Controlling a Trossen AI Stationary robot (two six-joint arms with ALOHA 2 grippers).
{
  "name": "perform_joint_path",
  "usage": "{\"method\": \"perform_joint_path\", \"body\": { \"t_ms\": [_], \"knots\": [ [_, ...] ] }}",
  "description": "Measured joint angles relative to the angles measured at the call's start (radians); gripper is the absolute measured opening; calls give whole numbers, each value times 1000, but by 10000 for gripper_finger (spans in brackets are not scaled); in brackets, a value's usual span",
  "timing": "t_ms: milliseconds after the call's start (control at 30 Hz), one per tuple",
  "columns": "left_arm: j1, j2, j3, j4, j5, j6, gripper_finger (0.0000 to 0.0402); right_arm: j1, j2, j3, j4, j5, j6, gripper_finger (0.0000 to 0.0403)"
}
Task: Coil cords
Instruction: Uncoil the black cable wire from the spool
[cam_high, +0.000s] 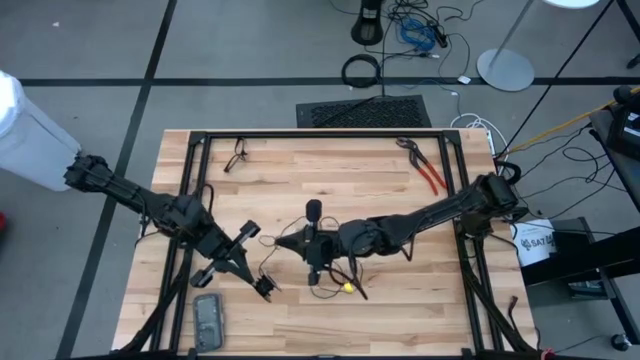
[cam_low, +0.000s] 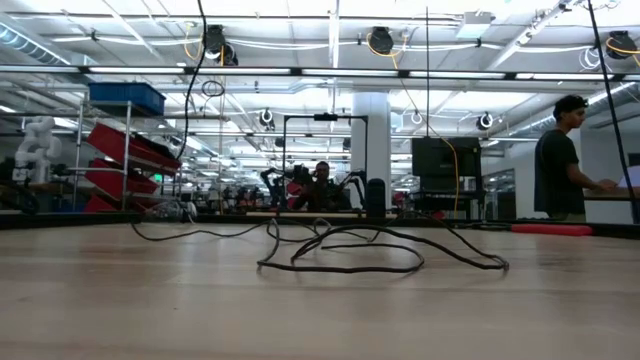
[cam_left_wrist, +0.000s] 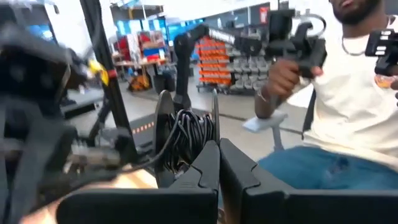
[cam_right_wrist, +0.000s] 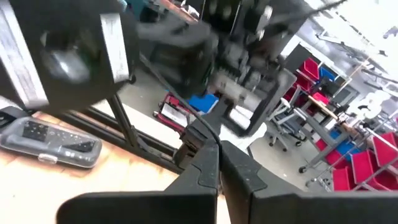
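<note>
The thin black cord lies in slack loops (cam_low: 340, 262) on the wooden table, near its middle (cam_high: 338, 270). A small yellow piece (cam_high: 347, 287) sits on my right arm, above the table. My left gripper (cam_high: 262, 284), left of the loops, is shut on the rim of a spool wound with the cord (cam_left_wrist: 186, 134). My right gripper (cam_high: 284, 241) points toward the table's left edge, just far of the left one, and is shut on a single strand (cam_right_wrist: 186, 115). Both grippers are held level above the table. In the low view the loops on the table and strands rising out of the picture (cam_low: 197, 70) show. My left gripper pinches the rim of the spool between its two fingertips. The fingers come in level, slanting from the table's far left. The spool stands up past the fingertips, clear of the table. My right gripper pinches one strand of the cord (cam_right_wrist: 200, 129) between its two fingertips. It comes in level from the table's right. The strand curves on past the tips toward my left gripper; the rest trails down to the loops on the table.
Red-handled pliers (cam_high: 425, 165) lie at the far right, a small dark wire thing (cam_high: 237, 155) at the far left. A grey flat case (cam_high: 207, 320) lies by the near edge. A black frame (cam_high: 190, 200) borders the table. A person (cam_left_wrist: 348, 106) stands beyond it.
</note>
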Motion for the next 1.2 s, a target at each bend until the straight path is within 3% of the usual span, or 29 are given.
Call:
{"method": "perform_joint_path", "body": {
  "t_ms": [400,767,1000,1200],
  "knots": [
    [0,-11,0,-103,-65,30,0,91,-109,0,-30,7,-44,0],
    [0,-143,0,-92,-98,93,0,165,-176,1,-221,-1,-35,0],
    [0,-171,0,-7,-100,154,0,152,-161,1,-271,-16,71,0],
    [0,-140,0,107,-97,167,0,116,-131,1,-289,-117,136,0]
  ]
}}
